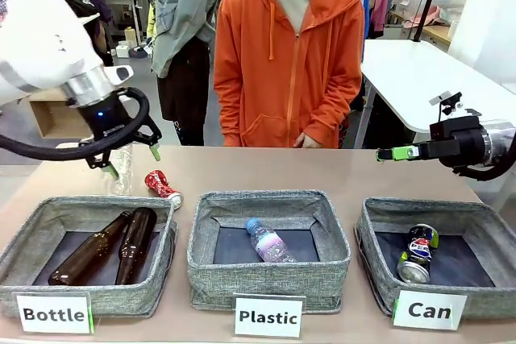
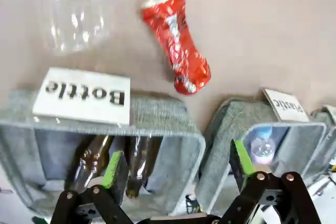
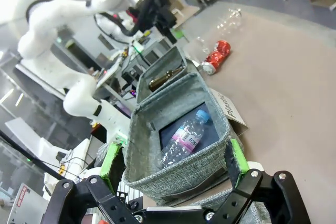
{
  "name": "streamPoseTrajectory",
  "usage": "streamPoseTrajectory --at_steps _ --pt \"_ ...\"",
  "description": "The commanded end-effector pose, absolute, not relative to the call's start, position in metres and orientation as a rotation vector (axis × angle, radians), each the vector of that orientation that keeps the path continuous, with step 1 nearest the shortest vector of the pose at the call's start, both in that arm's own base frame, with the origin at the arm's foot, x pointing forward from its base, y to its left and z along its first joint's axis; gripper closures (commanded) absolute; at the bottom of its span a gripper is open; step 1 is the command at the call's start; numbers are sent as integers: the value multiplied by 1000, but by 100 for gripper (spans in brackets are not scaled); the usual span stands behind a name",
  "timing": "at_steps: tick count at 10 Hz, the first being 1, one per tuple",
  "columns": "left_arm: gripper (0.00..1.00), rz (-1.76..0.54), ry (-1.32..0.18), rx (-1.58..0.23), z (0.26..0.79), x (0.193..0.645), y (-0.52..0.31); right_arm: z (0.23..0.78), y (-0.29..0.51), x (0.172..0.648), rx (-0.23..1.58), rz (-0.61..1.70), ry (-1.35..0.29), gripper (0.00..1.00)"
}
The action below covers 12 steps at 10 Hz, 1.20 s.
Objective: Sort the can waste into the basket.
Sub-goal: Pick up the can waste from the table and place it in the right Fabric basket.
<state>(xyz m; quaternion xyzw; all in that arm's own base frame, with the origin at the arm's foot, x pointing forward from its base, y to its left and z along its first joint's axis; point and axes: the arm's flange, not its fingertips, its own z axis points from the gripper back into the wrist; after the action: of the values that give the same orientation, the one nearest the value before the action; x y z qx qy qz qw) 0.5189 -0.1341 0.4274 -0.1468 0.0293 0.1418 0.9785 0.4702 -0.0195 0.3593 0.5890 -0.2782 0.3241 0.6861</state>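
You see the crushed red can [image 1: 162,186] lying on the worktop [image 1: 322,171] toward its far left corner, just below your left claw [image 1: 133,161], wide open and empty.

Front looks across table [image 1: 322,171] — wrist views share crushed can [image 2: 177,40].

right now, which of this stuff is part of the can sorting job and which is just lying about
Part of the job:
- Can bin
- blue can, already in the Can bin
- red can, crushed, lying on the table

Just lying about:
- brown bottles in the Bottle bin
- plastic bottle in the Plastic bin
- clear bottle on the table
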Motion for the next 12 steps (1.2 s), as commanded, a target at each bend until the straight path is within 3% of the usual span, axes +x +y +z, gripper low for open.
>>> streamPoseTrajectory --at_steps 1,3,5,6,9,12 --pt "0 236 14 -256 418 544 -143 361 -19 469 1300 736 -625 0" --pt "0 234 -85 -245 402 558 -164 361 -19 469 1300 736 -625 0" --pt "0 274 -114 -198 383 571 -174 361 -19 469 1300 736 -625 0" --pt "0 260 -89 -257 400 567 -159 361 -19 469 1300 736 -625 0" --pt "0 41 -22 -682 514 481 -33 361 -19 469 1300 736 -625 0" --pt "0 170 -165 -827 572 379 71 361 -19 469 1300 736 -625 0"
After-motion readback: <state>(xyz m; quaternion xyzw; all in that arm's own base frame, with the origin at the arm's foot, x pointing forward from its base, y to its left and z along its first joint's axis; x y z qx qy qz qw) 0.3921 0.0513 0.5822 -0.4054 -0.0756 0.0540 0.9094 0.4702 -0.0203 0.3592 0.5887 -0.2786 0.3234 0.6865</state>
